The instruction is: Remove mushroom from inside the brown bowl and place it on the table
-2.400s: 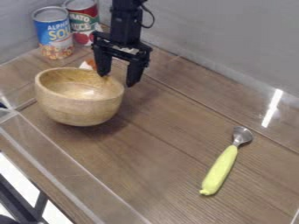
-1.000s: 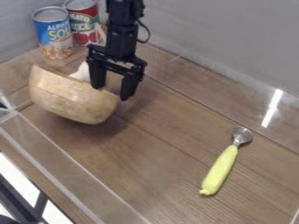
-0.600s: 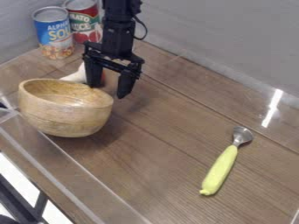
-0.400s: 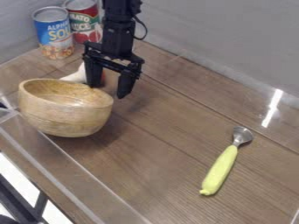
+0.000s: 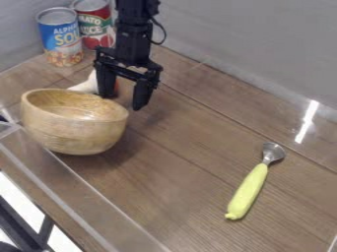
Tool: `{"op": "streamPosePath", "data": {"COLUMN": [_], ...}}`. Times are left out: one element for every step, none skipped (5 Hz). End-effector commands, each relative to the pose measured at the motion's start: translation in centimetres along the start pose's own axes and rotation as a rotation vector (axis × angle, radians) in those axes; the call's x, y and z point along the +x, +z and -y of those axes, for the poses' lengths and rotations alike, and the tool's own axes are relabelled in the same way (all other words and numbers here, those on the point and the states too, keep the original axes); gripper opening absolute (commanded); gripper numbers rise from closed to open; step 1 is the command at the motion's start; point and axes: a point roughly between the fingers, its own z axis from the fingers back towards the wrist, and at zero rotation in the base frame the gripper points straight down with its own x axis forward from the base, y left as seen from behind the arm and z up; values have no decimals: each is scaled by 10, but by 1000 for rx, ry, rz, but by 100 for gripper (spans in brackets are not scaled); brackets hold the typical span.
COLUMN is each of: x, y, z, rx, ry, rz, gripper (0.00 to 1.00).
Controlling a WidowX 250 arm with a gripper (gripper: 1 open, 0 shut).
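Fingers of the black hand (image 5: 125, 87) apart and pointing down, low over the worktop (image 5: 198, 148) at the far side of the brown bowl (image 5: 75, 128). Cannot tell from this angle whether pressed on anything in the gap or merely straddling it. Just beside the nearer-left finger, the mushroom (image 5: 89, 86), pale and partly hidden behind the bowl's rim and the dark fingers. Looks to be outside the bowl, on the worktop or very close above it; contact underneath not visible.

On that evidence, main part of the task apparently done: out of the bowl and over to the wood beyond. Left to do, by judgement: make sure of a settled rest on the planks, free the fingers fully, lift straight up without dragging the mushroom or knocking the rim.

Long axis of the mushroom hard to fix with so much hidden; visible pale part seemingly stretched sideways, from the hand toward the left of the view. Cannot tell which end is cap and which is stem.

Farther out, bowl upright with mouth up, close in front of the hand. Behind, two cans (image 5: 61, 37) upright by the wall. Well apart at right, a yellow-handled spoon (image 5: 247, 191), flat on the worktop.
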Motion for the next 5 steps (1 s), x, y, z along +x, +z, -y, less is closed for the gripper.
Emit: {"op": "streamPosePath", "data": {"x": [9,9,9,9,9], "y": [13,13,13,13,13], "z": [-2,-2,-1,-1,-1], "rx": [16,19,22,25,27], "ry": [-6,-10,-14,-18,-22], "rz": [54,53,51,50,48], "gripper": [100,100,100,100,100]}}
